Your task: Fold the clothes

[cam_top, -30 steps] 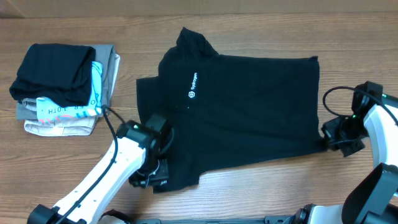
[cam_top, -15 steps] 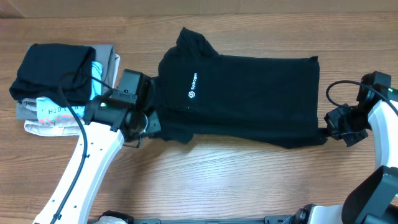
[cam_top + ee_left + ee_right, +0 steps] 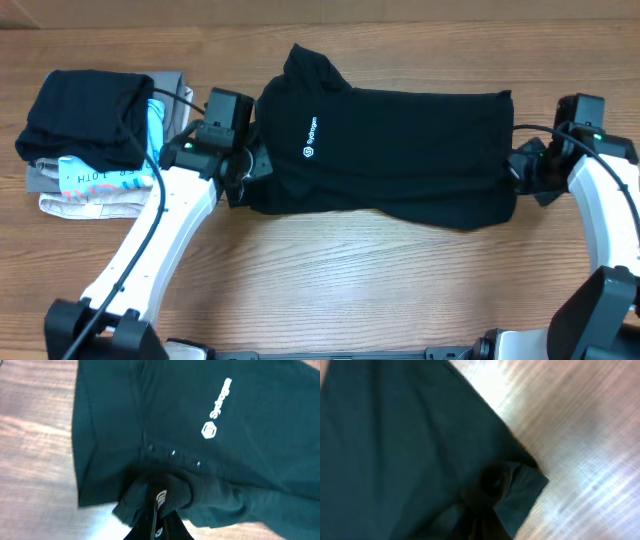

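Your left gripper (image 3: 243, 178) has carried the T-shirt (image 3: 400, 140) by its near edge up from the front of the table (image 3: 400, 300), so the shirt now lies as a narrower band across the middle (its logo (image 3: 309, 152) still shows). Both grippers stay clenched on black fabric, with the right gripper (image 3: 517, 172) at the shirt's right end. The stack of folded clothes (image 3: 100, 150) sits unmoved at the left.

T-shirt (image 3: 400, 145) right of garment stack (image 3: 95, 135)

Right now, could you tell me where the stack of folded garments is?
Overhead, the stack of folded garments sits at the far left, beside the left gripper and the black T-shirt.
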Action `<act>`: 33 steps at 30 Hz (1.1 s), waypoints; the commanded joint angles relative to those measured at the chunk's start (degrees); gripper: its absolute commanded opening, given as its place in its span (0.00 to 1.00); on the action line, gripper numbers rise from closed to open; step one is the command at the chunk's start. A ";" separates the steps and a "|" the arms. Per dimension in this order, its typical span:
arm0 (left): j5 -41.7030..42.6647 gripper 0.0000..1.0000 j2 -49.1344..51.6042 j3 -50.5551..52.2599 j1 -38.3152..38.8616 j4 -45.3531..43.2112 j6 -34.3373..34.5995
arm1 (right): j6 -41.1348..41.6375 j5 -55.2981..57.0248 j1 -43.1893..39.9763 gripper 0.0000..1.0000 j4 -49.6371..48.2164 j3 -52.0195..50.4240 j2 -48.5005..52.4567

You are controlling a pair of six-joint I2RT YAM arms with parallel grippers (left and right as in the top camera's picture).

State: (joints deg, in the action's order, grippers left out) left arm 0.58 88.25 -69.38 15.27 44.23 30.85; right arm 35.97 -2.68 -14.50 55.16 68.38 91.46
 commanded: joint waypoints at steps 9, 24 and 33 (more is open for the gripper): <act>-8.74 0.04 3.23 -1.18 -0.37 -4.44 -6.16 | -1.75 1.95 0.52 0.04 -11.76 0.68 12.11; -14.93 0.04 12.39 -1.18 -1.86 -6.58 -6.45 | -3.45 0.44 0.68 0.04 -20.13 0.68 13.99; -11.13 0.04 12.39 -1.18 -3.50 -9.07 -6.47 | -3.45 0.44 0.68 0.04 -23.17 0.57 15.10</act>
State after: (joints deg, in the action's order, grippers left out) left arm -11.57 100.73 -69.41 12.23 36.03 25.06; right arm 32.93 -2.76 -14.11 32.99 68.42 105.65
